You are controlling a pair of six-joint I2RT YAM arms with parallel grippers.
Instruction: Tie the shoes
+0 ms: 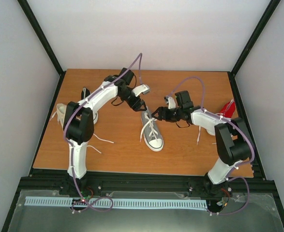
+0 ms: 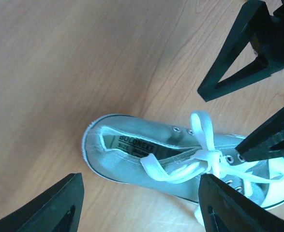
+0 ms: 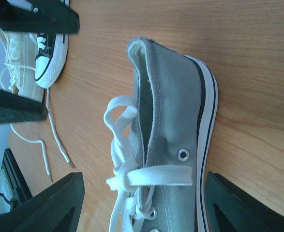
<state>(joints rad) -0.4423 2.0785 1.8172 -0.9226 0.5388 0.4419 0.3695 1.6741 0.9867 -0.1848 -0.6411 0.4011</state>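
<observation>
The grey shoe (image 1: 152, 130) with white toe cap and sole lies mid-table, toe toward me. Its white laces (image 2: 200, 154) are gathered in a knot with two loops near the top eyelets. In the right wrist view one loop (image 3: 161, 176) lies across the shoe's side (image 3: 175, 121). My left gripper (image 1: 141, 105) hovers open over the heel opening (image 2: 132, 159), touching nothing. My right gripper (image 1: 156, 115) is open beside the ankle and holds nothing. Each gripper's black fingers show in the other's wrist view: the right gripper's fingers (image 2: 229, 63), the left gripper's fingers (image 3: 35, 19).
A cream shoe (image 1: 59, 113) and a black shoe (image 1: 85, 93) lie at the left behind my left arm, with loose laces (image 1: 100, 139) trailing on the wood. A red shoe (image 1: 227, 107) sits at the right behind my right arm. Black frame rails edge the table.
</observation>
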